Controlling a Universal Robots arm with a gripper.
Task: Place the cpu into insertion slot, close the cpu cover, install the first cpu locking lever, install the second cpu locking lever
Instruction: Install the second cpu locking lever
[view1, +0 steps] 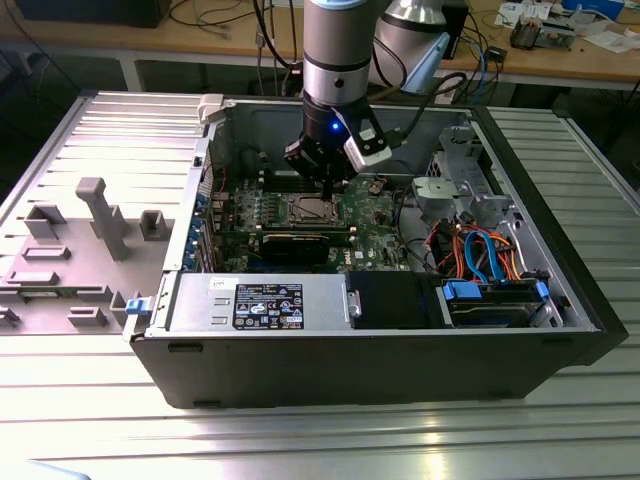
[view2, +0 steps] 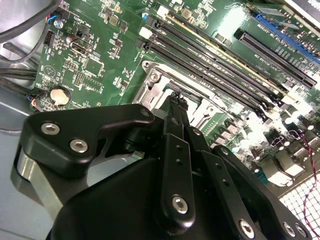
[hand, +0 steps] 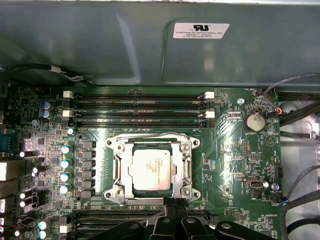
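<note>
The cpu (hand: 152, 169), a silver-grey square chip, lies flat in the insertion slot (hand: 116, 191) on the green motherboard. The cpu cover (hand: 187, 167) lies folded down around it, with the chip showing through its window. A thin wire locking lever (hand: 150, 135) runs along the socket edge nearest the memory slots. My gripper (hand: 175, 201) hovers at the opposite socket edge, fingers pressed together with nothing seen between them. In the second wrist view the gripper (view2: 175, 97) points at the socket's metal rim (view2: 150, 82). In the exterior view the gripper (view1: 326, 180) hangs just above the socket (view1: 310, 209).
The board sits inside an open computer case (view1: 300, 370). Long black memory slots (hand: 137, 107) flank the socket, and a coin battery (hand: 255, 120) lies beside them. Drive bays with orange and blue cables (view1: 480, 250) fill the exterior view's right. A grey fixture (view1: 100, 215) stands at its left.
</note>
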